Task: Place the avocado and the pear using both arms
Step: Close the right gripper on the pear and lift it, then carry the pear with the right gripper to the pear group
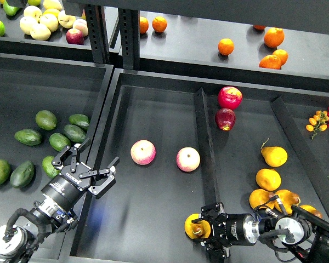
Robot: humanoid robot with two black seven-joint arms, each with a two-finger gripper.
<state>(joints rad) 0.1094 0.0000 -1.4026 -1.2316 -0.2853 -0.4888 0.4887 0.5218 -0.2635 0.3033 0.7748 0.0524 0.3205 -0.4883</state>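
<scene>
right pincer [204, 227] grips squat golden pear [196, 225] | left pincer [93, 164] spread

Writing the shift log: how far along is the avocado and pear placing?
Nothing looks placed yet. In hand: the right gripper is shut on the pear, low in the middle bin by its divider. The left gripper is open and empty over the bin wall, with the bright avocado beside it, unpicked. Left: grasp the avocado, then set both fruits down.

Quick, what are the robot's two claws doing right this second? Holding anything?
Left gripper: open, holding nothing, above the edge of the avocado bin.
Right gripper: closed on the pear.
</scene>
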